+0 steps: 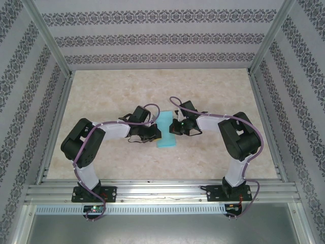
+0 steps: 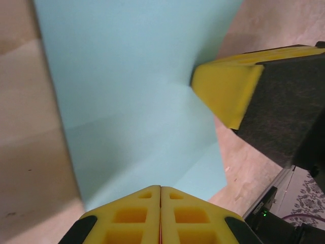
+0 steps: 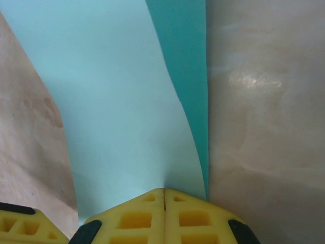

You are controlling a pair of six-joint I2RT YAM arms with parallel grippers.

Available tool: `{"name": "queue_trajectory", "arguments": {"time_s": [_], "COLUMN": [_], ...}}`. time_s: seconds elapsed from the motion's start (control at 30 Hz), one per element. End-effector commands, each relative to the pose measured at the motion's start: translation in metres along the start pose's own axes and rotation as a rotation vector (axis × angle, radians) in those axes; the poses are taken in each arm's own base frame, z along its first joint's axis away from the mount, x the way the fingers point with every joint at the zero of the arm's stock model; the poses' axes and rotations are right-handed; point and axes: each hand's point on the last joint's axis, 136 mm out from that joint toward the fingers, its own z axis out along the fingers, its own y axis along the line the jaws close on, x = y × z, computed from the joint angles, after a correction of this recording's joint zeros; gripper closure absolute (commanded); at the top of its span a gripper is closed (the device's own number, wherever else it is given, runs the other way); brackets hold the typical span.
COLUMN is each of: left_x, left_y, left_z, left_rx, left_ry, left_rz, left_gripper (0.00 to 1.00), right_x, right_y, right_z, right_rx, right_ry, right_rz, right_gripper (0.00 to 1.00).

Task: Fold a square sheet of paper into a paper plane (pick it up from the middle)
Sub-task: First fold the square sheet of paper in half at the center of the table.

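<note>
From the top camera, the paper (image 1: pixel 166 133) lay flat on the desk (image 1: pixel 127 86) as a narrow turquoise strip, longer than it was wide. The left arm (image 1: pixel 109 131) reached it from its left side and the right arm (image 1: pixel 223 127) from its right side, so the paper was between the two wrists. The jaws were too small there to judge.

From the left wrist camera, the paper (image 2: pixel 137 101) covered the middle of the view, with a soft crease across it. The left jaws were clenched, and their yellow fingers (image 2: pixel 137 216) were pressed together with no gap at the near edge of the paper. I could not tell if the paper was nipped between them. The yellow finger (image 2: pixel 223 91) of the right arm touched the right edge of the paper.

From the right wrist camera, the paper (image 3: pixel 122 101) showed a pale layer and a darker turquoise band along its right side. The right jaws were clenched too, with their fingers (image 3: pixel 193 218) tight together at the near edge of the paper. Whether they held it I could not tell. Bare desk (image 3: pixel 264 127) lay to the right of the paper.
</note>
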Motion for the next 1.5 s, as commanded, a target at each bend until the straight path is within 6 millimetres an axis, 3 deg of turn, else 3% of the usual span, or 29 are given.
{"name": "queue_trajectory", "arguments": {"time_s": [0.0, 0.23, 0.37, 0.5, 0.73, 0.93, 1.1, 1.3, 1.4, 1.47], "left_x": [0.001, 0.027, 0.046, 0.056, 0.066, 0.077, 0.067, 0.035, 0.006, -0.018], "left_y": [-0.009, 0.03, 0.052, 0.059, 0.046, 0.051, 0.04, -0.002, -0.021, -0.021], "left_z": [0.004, 0.024, 0.023, 0.015, 0.008, 0.004, -0.011, -0.029, -0.032, -0.032], "left_rx": [0.014, -0.034, -0.088, -0.112, -0.102, -0.175, -0.212, -0.134, -0.036, 0.004], "left_ry": [0.004, 0.056, 0.091, 0.098, 0.129, 0.167, 0.102, 0.017, -0.055, -0.091], "left_rz": [-0.002, -0.058, -0.074, -0.051, 0.049, 0.112, 0.197, 0.196, 0.175, 0.129], "left_gripper": [0.91, 0.91, 0.91, 0.91, 0.88, 0.87, 0.84, 0.84, 0.84, 0.84], "right_x": [0.023, 0.022, 0.022, 0.022, 0.022, 0.023, 0.024, 0.026, 0.025, 0.025], "right_y": [-0.032, -0.031, -0.033, -0.034, -0.035, -0.036, -0.035, -0.033, -0.031, -0.031], "right_z": [0.004, 0.003, 0.003, 0.003, 0.001, 0.002, 0.003, 0.002, 0.001, 0.002], "right_rx": [0.136, 0.135, 0.141, 0.148, 0.153, 0.153, 0.147, 0.141, 0.133, 0.136], "right_ry": [0.064, 0.06, 0.056, 0.056, 0.05, 0.054, 0.054, 0.062, 0.061, 0.067], "right_rz": [0.051, 0.049, 0.054, 0.058, 0.058, 0.057, 0.058, 0.054, 0.052, 0.048], "right_gripper": [1.0, 1.0, 1.0, 1.0, 1.0, 1.0, 1.0, 1.0, 1.0, 1.0]}}
